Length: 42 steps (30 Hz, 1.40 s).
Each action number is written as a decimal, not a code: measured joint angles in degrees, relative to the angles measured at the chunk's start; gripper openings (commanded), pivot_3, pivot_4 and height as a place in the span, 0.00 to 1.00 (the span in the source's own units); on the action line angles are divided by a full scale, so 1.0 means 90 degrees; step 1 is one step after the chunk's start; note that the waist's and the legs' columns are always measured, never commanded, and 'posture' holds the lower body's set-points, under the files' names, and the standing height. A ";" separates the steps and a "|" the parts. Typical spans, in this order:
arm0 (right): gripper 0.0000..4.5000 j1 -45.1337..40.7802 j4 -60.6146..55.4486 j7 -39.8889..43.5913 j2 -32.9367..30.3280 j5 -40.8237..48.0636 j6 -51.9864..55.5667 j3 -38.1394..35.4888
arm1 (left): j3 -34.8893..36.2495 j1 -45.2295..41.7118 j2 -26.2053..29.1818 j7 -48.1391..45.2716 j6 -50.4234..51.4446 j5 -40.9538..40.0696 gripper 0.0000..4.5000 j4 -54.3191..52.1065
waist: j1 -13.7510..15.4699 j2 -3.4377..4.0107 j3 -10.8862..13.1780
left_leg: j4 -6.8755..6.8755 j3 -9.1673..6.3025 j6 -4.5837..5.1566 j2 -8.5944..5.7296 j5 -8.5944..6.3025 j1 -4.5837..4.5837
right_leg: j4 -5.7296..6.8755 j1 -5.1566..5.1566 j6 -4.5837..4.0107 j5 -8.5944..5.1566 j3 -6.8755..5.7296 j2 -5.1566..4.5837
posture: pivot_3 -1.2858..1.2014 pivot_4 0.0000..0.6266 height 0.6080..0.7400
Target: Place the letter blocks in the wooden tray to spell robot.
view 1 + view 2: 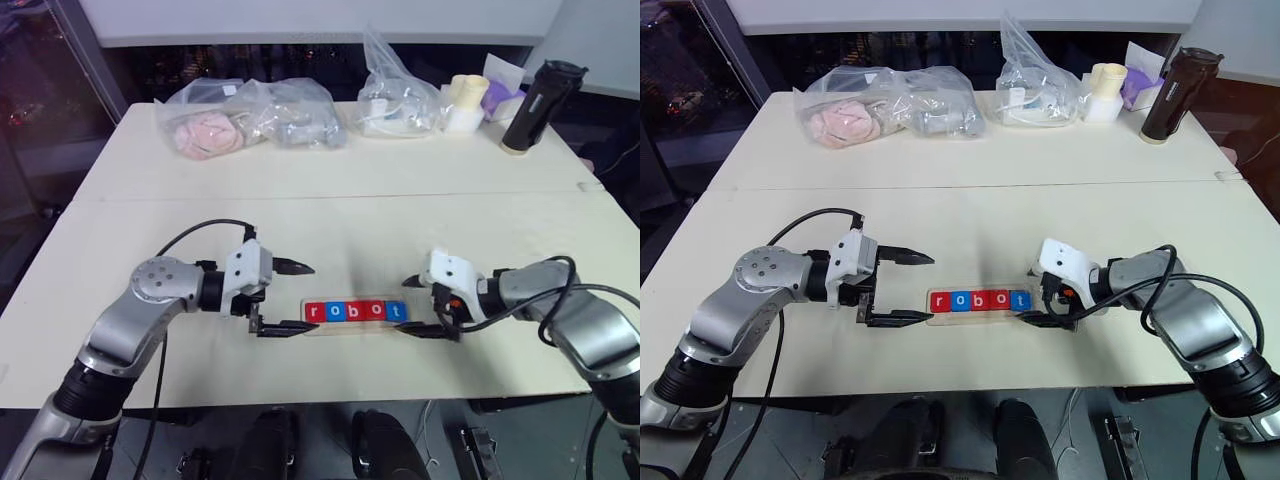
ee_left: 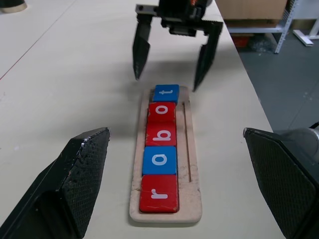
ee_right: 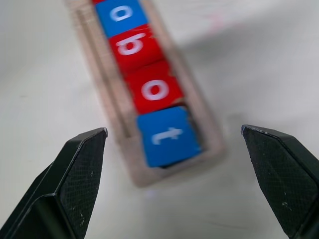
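Since all five letter blocks point(image 1: 356, 311) already sit in the wooden tray point(image 2: 192, 164) reading r-o-b-o-t, any coming move looks like a pull-back, not a pick. Tray lies near the front edge of the desk point(image 1: 330, 190), about midway along it, long axis running parallel to that edge. Each claw stands off one short end, in line with that axis.

Left claw point(image 1: 287, 298): fingers spread wide, empty, pointing at the r end, just beside the tray's end without touching it. Right claw point(image 1: 417, 306): also wide and empty, tilted down at the t end, its two fingers either side of the tray's end, blue t block point(image 3: 168, 135) lying free between them.

Judgement: right claw is the nearer one to the blocks. Its clear way out is back along the tray's long axis, away from the t; a sideways sweep could knock the tray's end.
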 measured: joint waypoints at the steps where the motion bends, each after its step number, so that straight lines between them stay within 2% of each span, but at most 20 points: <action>1: 0.99 0.0005 0.0052 -0.0004 -0.0003 -0.0008 -0.0031 0.0000 | 0.0000 0.0000 -0.0001 -0.0001 0.0000 0.0000 1.00 0.0000 | -0.0001 0.0000 0.0000 | 0.0000 0.0000 0.0000 0.0000 0.0000 0.0000 | 0.0000 0.0000 0.0000 0.0000 0.0000 0.0000 | 0.52 0.24 1.00; 26: 0.99 0.0090 0.0681 -0.0095 0.0166 -0.0420 -0.0624 0.0038 | -0.0001 -0.0004 -0.0004 -0.0009 0.0005 -0.0001 1.00 -0.0005 | 0.0002 0.0000 0.0000 | 0.0001 0.0001 0.0001 0.0000 0.0001 0.0001 | 0.0001 0.0001 0.0001 0.0001 -0.0001 0.0004 | 0.52 0.24 1.00; 34: 0.99 0.0145 0.0457 0.0087 -0.0168 -0.0267 -0.0559 -0.0261 | 0.0000 -0.0003 -0.0002 -0.0005 0.0009 -0.0005 1.00 -0.0011 | 0.0001 0.0000 0.0000 | 0.0005 0.0001 0.0001 0.0000 0.0001 0.0003 | 0.0002 0.0006 0.0001 0.0000 -0.0002 0.0004 | 0.52 0.24 1.00; 42: 0.99 0.0077 0.0880 -0.0060 0.0018 -0.0515 -0.0836 -0.0183 | -0.0001 -0.0004 -0.0017 -0.0011 0.0010 -0.0005 1.00 -0.0011 | -0.0002 0.0000 0.0000 | 0.0004 0.0001 0.0001 0.0000 0.0001 0.0003 | 0.0003 0.0005 0.0001 0.0001 -0.0002 0.0005 | 0.52 0.24 1.00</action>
